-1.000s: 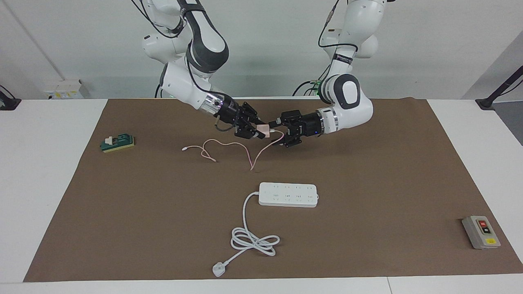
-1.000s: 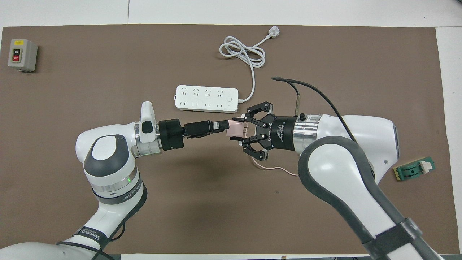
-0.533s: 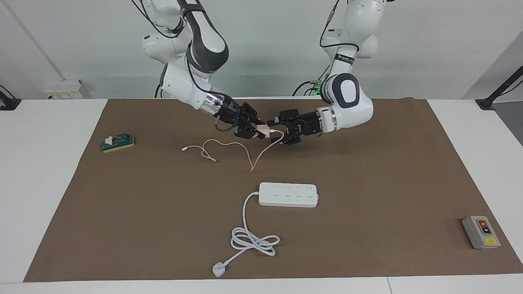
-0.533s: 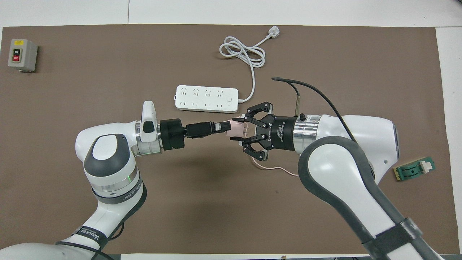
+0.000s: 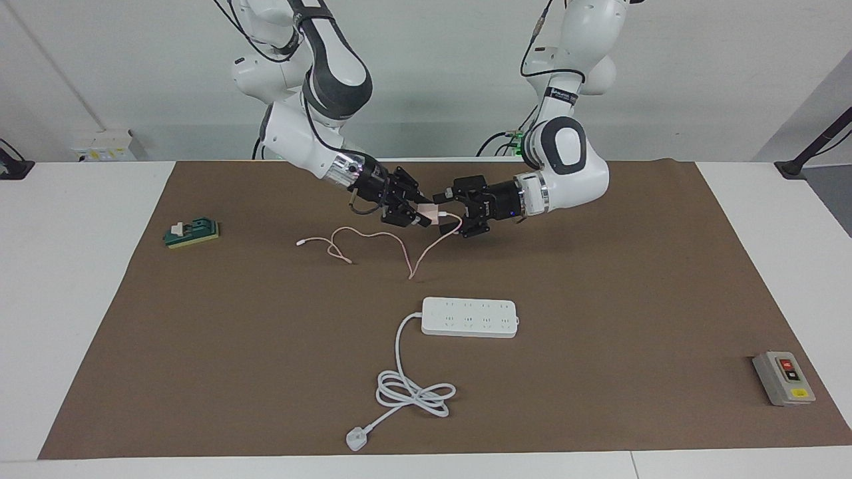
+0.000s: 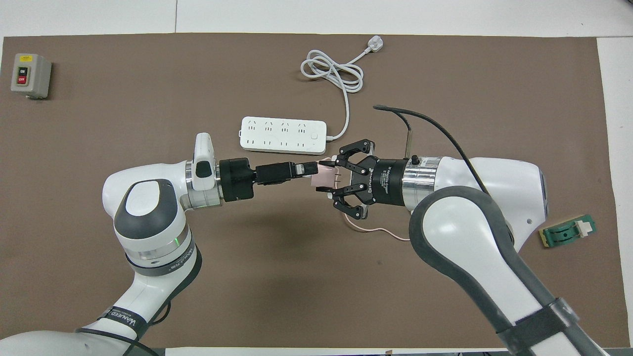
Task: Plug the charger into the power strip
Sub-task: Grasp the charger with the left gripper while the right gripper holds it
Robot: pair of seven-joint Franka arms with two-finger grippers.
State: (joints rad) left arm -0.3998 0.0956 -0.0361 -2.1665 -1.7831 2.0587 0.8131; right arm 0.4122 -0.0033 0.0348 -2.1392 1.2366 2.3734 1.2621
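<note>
Over the brown mat [image 5: 599,299], still pinching the charger [image 5: 432,213] tight in the right gripper [image 5: 423,216], midair, and spreading the left gripper [image 5: 452,214] wide around its free end. Holding that left one almost still, so probably setting up a handover rather than plugging. Leaving the power strip [image 5: 470,317] untouched, lying flat farther from the robots, past the trailing pink cable [image 5: 409,271].
</note>
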